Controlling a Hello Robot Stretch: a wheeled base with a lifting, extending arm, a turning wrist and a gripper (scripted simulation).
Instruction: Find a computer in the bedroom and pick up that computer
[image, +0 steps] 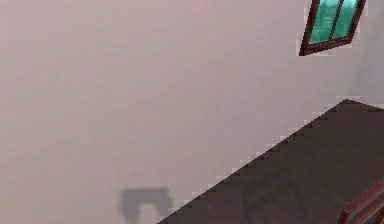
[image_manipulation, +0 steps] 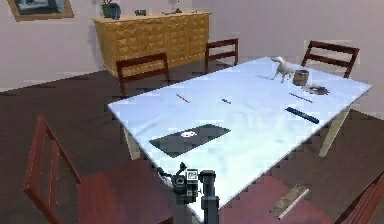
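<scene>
you see the gripper (image_manipulation: 172, 178) low in the arm side view, at the far end of the dark arm (image_manipulation: 210, 203). you cannot tell how the jaws stand. you also cannot tell whether they hold anything, because the table edge lies right behind them.

the computer (image_manipulation: 190, 139) is a flat, dark, closed slab with a pale mark on its lid. it lies on the pale table (image_manipulation: 250, 100), just beyond the jaws and close to the table's near edge. you cannot tell whether the jaws touch the table.

farther beyond the jaws, on the same tabletop, note:
- a thin pen (image_manipulation: 183, 98)
- a long dark bar (image_manipulation: 302, 115)
- a white animal figurine (image_manipulation: 283, 68), with a brown cup (image_manipulation: 303, 77) just beside it

all four lie well apart from the jaws.

a red-brown chair (image_manipulation: 110, 190) stands just left of the jaws. the far chairs (image_manipulation: 143, 70) stand along the table's other side. beyond them, a wooden dresser (image_manipulation: 150, 40) stands against the wall, and a framed picture (image_manipulation: 40, 8) hangs to its left.

in the forward view you see a pale wall (image: 130, 90), a dark floor (image: 300, 170) and a window (image: 335, 25) with a red-brown frame.
</scene>
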